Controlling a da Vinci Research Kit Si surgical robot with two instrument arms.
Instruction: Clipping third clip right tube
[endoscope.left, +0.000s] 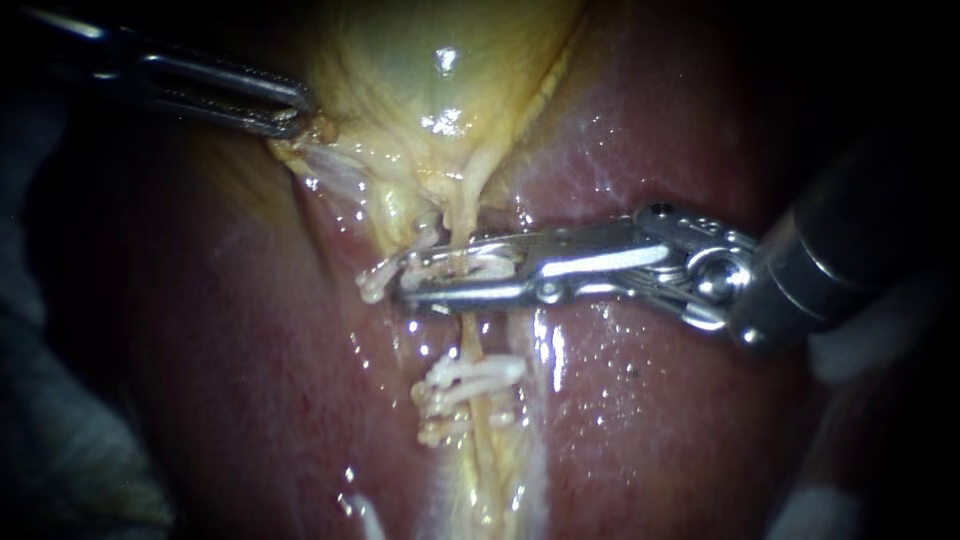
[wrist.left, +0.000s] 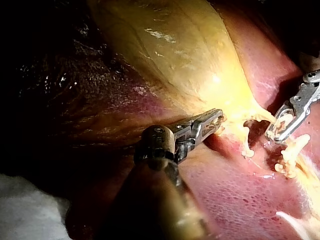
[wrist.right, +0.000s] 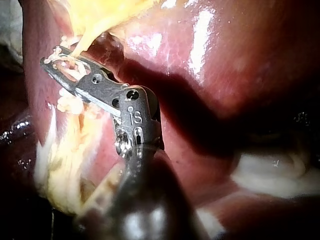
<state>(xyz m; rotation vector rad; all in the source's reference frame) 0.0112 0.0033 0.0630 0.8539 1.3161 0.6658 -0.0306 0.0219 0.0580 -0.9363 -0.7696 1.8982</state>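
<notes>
My right instrument (endoscope.left: 402, 281) comes in from the right, its jaws shut on a white clip (endoscope.left: 480, 267) that spans a thin pale tube (endoscope.left: 467, 340). The clip's tip pokes out past the jaws. Two white clips (endoscope.left: 470, 390) sit on the same tube just below. My left instrument (endoscope.left: 299, 112) comes from the upper left with its jaws shut on the edge of the yellow gallbladder (endoscope.left: 440, 70). The left wrist view shows those jaws (wrist.left: 218, 120) on the gallbladder (wrist.left: 175, 55), with my right instrument (wrist.left: 280, 129) beyond. In the right wrist view the jaws (wrist.right: 54, 62) hold the clip (wrist.right: 71, 69).
Dark red liver (endoscope.left: 680, 420) lies on both sides of the tube and under my right instrument. White cloth (wrist.left: 25, 212) lies beside the liver behind my left instrument. More white cloth (wrist.right: 272, 172) lies beside my right instrument's shaft.
</notes>
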